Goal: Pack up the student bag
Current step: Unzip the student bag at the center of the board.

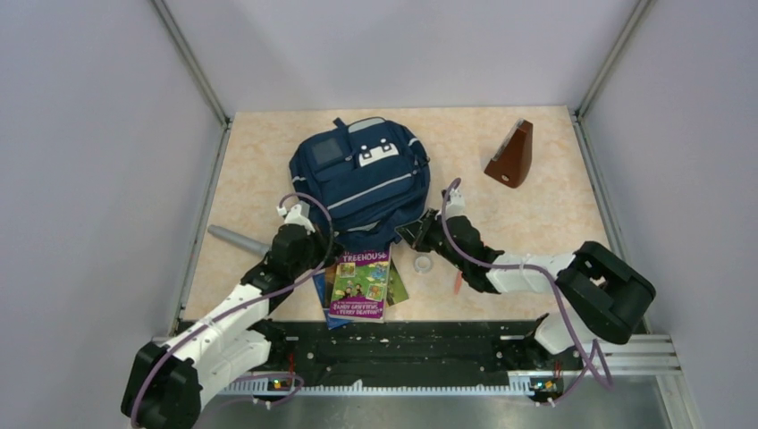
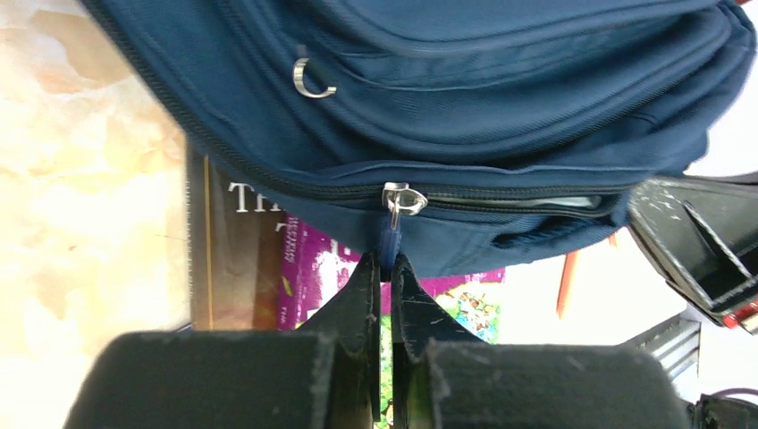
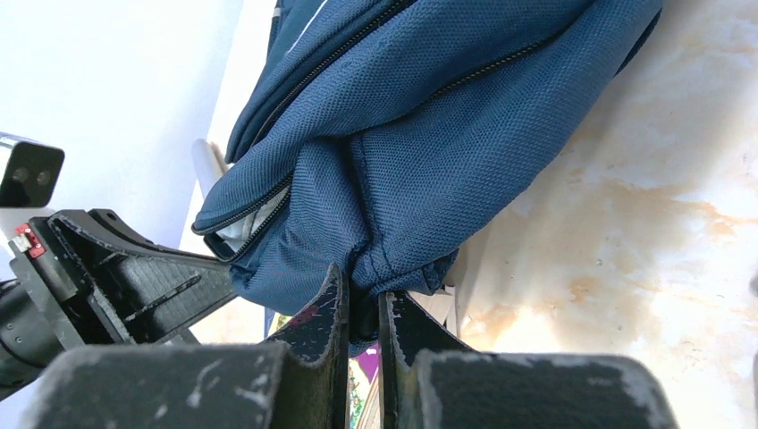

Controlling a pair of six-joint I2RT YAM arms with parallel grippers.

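- Left wrist view: left fingers (image 2: 375,277) are nearest the lens, pressed together and pinching the blue zipper pull (image 2: 387,237) that hangs from a metal slider (image 2: 404,198).
- To the right of the slider the zip gapes slightly, and a strip of pale grey lining (image 2: 554,204) shows. To its left the teeth are closed.
- A small metal ring (image 2: 313,80) sits higher on the same navy fabric.
- Right wrist view: right fingers (image 3: 332,299) are clamped on a bunched fold at the corner of the student bag (image 3: 429,152). Cloth fills the narrow gap between them.
- Overhead view: the student bag (image 1: 366,179) lies flat on the beige marbled desk (image 1: 268,161), a little behind centre, with its front pockets and grey patches facing up.
- The left fingers (image 1: 297,216) meet the bag's near-left edge and the right fingers (image 1: 416,234) its near-right edge.
- A purple "Treehouse" book (image 1: 362,286) lies just in front of the bag, its far end tucked under the bag's near edge. It lies on a blue book (image 1: 332,311) and a green one (image 1: 397,288).
- A small clear cup (image 1: 423,263) stands just right of the books, and an orange pencil (image 1: 458,282) lies a little further right.
- A grey cylinder (image 1: 237,239) lies on the left of the desk, near the left arm.
- A brown wedge-shaped block (image 1: 511,156) stands at the far right, well apart from the bag.
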